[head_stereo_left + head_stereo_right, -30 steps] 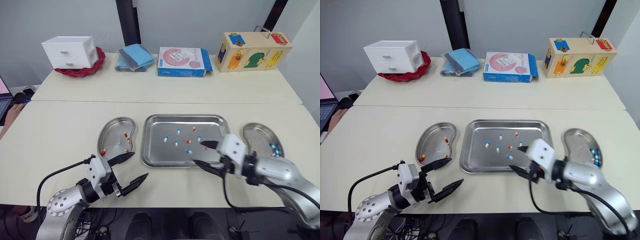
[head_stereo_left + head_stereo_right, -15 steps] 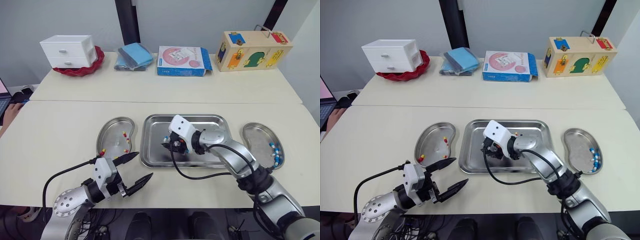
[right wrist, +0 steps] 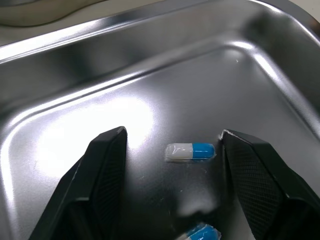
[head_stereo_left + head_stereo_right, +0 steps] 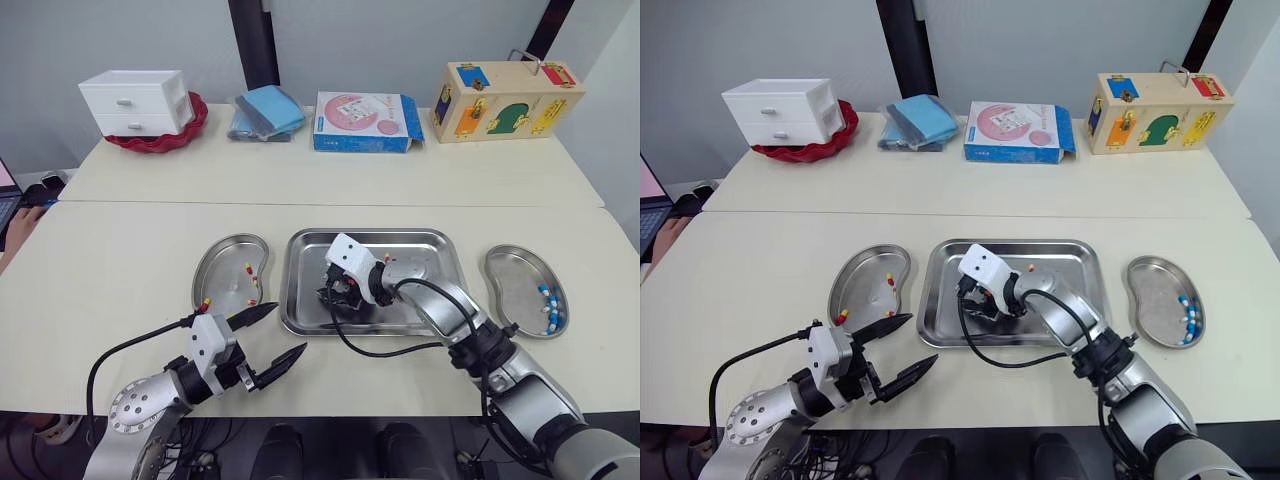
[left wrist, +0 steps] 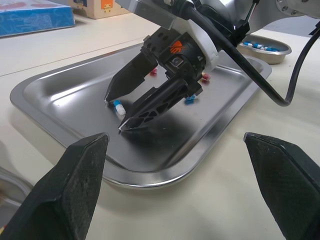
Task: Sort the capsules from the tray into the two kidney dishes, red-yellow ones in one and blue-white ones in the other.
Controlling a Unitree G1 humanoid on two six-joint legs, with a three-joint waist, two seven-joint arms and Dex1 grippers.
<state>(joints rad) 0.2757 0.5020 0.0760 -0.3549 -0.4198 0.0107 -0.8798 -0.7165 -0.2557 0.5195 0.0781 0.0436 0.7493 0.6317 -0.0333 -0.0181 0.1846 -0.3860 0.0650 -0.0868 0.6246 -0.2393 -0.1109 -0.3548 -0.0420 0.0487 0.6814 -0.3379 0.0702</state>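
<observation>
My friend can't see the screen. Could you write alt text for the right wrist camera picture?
A blue-white capsule lies flat on the shiny steel tray, between the two open black fingers of the right end effector. Part of a second blue capsule shows nearer the wrist.

Four things stand in a row along the back edge of the far worktop (image 4: 330, 175). At its back left corner a white two-drawer chest (image 4: 138, 102) sits in a red dish (image 4: 192, 124). Just to its right lies a pile of blue and grey folded packets (image 4: 267, 113), then a flat blue box (image 4: 365, 122) with a pink round print. Near the back right corner stands a wooden box (image 4: 505, 102) with coloured doors and latches. Beyond the left edge, part of a laptop (image 4: 6, 205) shows.
</observation>
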